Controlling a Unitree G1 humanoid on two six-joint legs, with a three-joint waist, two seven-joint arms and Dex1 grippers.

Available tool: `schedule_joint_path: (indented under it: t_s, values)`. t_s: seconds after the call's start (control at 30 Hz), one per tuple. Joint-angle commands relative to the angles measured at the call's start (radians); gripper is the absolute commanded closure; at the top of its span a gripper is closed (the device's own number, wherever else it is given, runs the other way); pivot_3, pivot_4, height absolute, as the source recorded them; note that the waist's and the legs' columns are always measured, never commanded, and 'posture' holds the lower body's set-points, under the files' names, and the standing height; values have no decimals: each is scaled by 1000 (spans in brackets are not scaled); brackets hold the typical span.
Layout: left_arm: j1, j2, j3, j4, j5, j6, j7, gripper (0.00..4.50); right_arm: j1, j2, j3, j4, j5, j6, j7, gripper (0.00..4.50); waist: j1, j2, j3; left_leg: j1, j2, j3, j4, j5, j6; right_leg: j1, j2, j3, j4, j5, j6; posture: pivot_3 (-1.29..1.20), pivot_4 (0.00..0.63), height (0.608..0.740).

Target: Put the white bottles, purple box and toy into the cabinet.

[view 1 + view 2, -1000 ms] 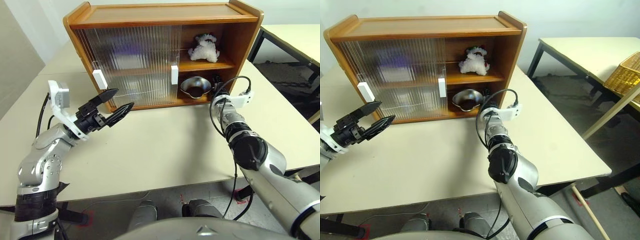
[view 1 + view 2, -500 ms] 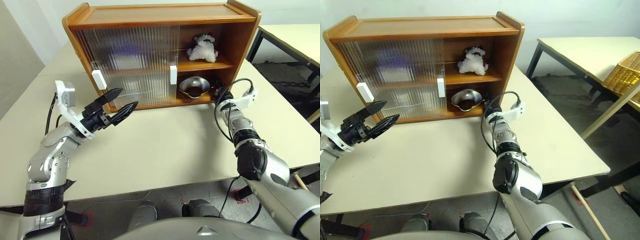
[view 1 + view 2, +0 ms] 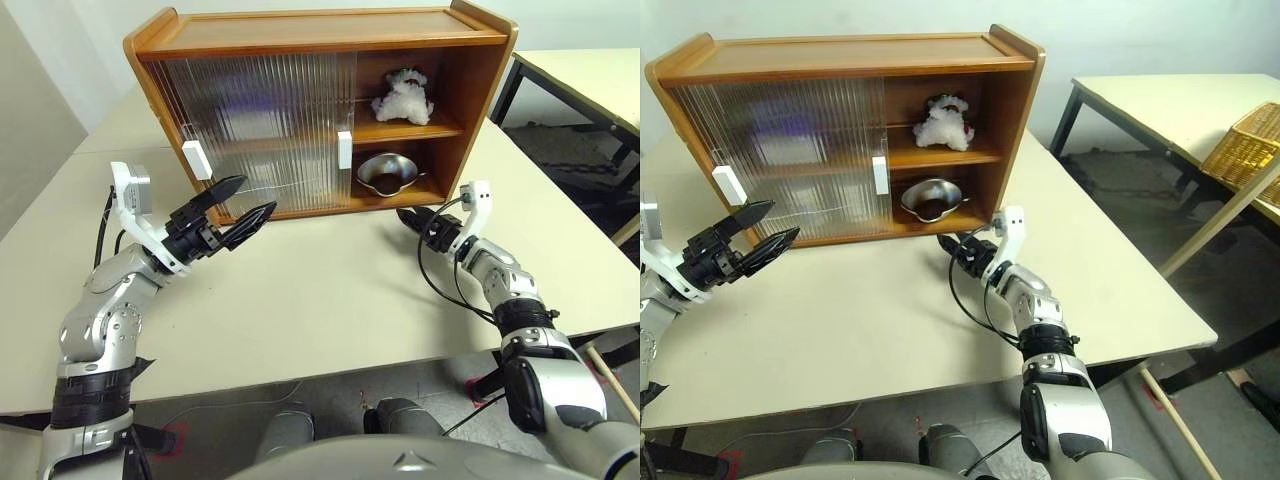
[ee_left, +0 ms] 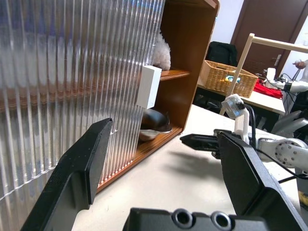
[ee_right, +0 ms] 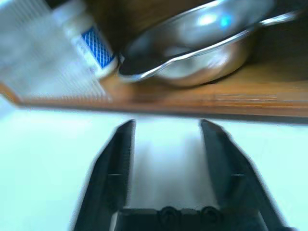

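Nearest, above the desk (image 3: pixel 330 300) toward its left edge: left gripper (image 3: pixel 243 203), jaws spread wide, empty, aimed at the cabinet (image 3: pixel 320 30); toward the right, just off the cabinet's front: right gripper (image 3: pixel 412 219), fingers apart with bare tabletop between them (nothing held). Farther back, at the desk's rear: cabinet with ribbed sliding doors (image 3: pixel 265 125) covering the left part, right bays exposed, toy (image 3: pixel 402 95) on the upper shelf, steel bowl (image 3: pixel 388 172) on the lower shelf, a white bottle (image 5: pixel 89 36) just beside the bowl behind the door edge.

Head stereo pair above, wrist cameras low, all facing cabinet (image 3: pixel 320 100)
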Motion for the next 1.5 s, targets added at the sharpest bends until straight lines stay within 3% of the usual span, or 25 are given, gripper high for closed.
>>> schedule_joint_path:
  t_s: [0.03, 0.13, 0.17, 0.47, 0.6, 0.93, 1.33, 1.5]
  values:
    - [-3, 0, -7, 10, 15, -8, -4, 0, -19, -8, 49, 44, -66, -80, 17, 3163, 0, 0, 0, 0, 0, 0, 0, 0, 0, 0, 0, 0, 0, 0, 0, 3, 25, 740]
    - [-6, 2, -7, 13, 16, -9, -5, 0, -62, 1, 62, 104, -90, -118, 19, 4313, 0, 0, 0, 1, 1, -1, 0, 0, 0, 0, 0, 0, 1, 1, 0, 3, 23, 740]
    - [-6, 2, -7, 14, 17, -9, -6, 0, -73, 4, 63, 121, -94, -128, 20, 4488, 0, 0, 0, 1, 1, -1, 0, 0, 0, 0, 0, 0, 1, 1, 0, 3, 23, 740]
    - [-8, 4, -5, 3, 17, -5, 4, 0, -233, 39, 57, 344, -135, -206, -14, 4488, 4, 0, 0, 0, 5, -3, 0, 0, 0, -1, 0, 0, 1, 1, -1, 17, 17, 740]
    - [-1, 6, -2, -4, 15, -4, 8, 0, -284, 51, 55, 412, -147, -226, -43, 4488, 7, 0, 0, -1, 5, -3, 0, 0, 0, -1, 0, 0, 1, 4, -11, 17, 17, 740]
    - [3, 17, 6, -11, 9, -5, 8, 0, -390, 82, 35, 533, -186, -229, -220, 4488, 9, 0, 0, -1, 6, -3, -1, -1, -1, -2, 0, 0, 1, 3, -11, 28, 7, 740]
    - [4, 17, 6, 6, 13, -16, -2, 0, -308, 63, 22, 478, -185, -251, -84, 4488, 10, -1, 0, -1, 5, -3, -1, -1, -1, -2, -1, 0, 1, 2, -11, 10, 6, 740]
    - [-12, 0, -13, 24, 21, -27, -4, 0, -176, 64, 18, 228, -132, -222, -13, 4488, 6, -1, 0, -1, 5, -2, -1, -1, -1, -1, -1, 0, 1, 3, -11, 1, 6, 740]
